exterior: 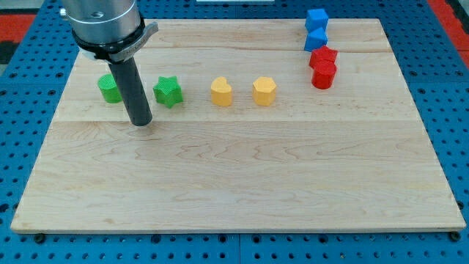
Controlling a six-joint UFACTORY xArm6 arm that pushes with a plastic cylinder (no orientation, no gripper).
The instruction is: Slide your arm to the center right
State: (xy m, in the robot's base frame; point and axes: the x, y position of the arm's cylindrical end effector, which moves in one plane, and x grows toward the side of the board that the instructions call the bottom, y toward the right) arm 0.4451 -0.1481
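Note:
My tip rests on the wooden board at the view's left, just below and between a green block, partly hidden by the rod, and a green star block. To the right in the same row lie a yellow heart-like block and a yellow hexagonal block. At the view's upper right stand two blue blocks and two red blocks, stacked in a column down the board.
The board lies on a blue perforated table. The arm's grey housing hangs over the board's top left corner.

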